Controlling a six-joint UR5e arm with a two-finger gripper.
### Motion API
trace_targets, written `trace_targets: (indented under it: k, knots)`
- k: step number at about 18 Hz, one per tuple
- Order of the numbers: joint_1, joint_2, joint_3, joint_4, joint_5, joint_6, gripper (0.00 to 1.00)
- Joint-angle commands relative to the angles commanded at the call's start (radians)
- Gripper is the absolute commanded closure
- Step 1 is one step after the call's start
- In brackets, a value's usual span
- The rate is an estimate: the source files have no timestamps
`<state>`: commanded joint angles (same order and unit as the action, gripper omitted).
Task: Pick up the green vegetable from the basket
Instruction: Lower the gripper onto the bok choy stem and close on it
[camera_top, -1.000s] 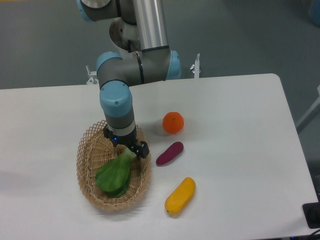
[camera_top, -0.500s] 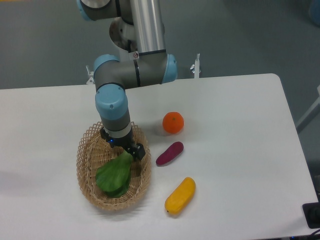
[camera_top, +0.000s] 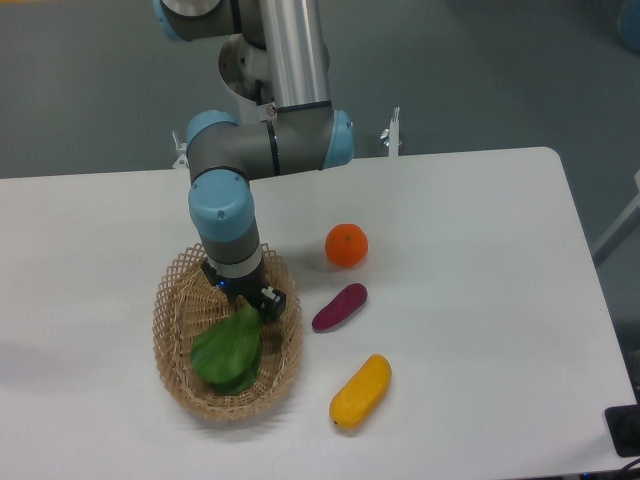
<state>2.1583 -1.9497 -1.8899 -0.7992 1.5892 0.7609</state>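
The arm's pincer (camera_top: 255, 303) reaches down into the wicker basket (camera_top: 175, 300), at the stem end of the green vegetable (camera_top: 230, 352), which lies inside. Its fingers are hidden behind the wrist, so whether they pinch the stem cannot be told. An orange (camera_top: 346, 245), purple vegetable (camera_top: 339, 307) and yellow vegetable (camera_top: 361, 392) lie on the table (camera_top: 480, 280) nearby.

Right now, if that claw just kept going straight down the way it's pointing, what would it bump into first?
Most likely the green vegetable lying in the basket: the gripper points down at its stem end. From this view I can't tell whether the fingers already touch it.
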Motion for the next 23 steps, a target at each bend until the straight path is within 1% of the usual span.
trace_targets:
  k: [3, 5, 9, 13, 15, 17, 20, 23]
  knots:
    - [0.000, 0.002, 0.002, 0.000, 0.000, 0.002, 0.53]
    - [0.002, 0.003, 0.002, 0.002, 0.000, 0.002, 0.56]
    - [0.002, 0.008, 0.003, 0.002, 0.000, 0.003, 0.56]
    - [0.006, 0.020, 0.021, 0.000, -0.003, 0.005, 0.58]
    - [0.009, 0.025, 0.023, 0.000, -0.003, 0.005, 0.60]
    - [0.011, 0.040, 0.025, 0.000, -0.005, 0.008, 0.61]
    - [0.023, 0.048, 0.025, -0.002, -0.008, 0.018, 0.61]
    - [0.043, 0.077, 0.026, -0.003, -0.012, 0.029, 0.61]
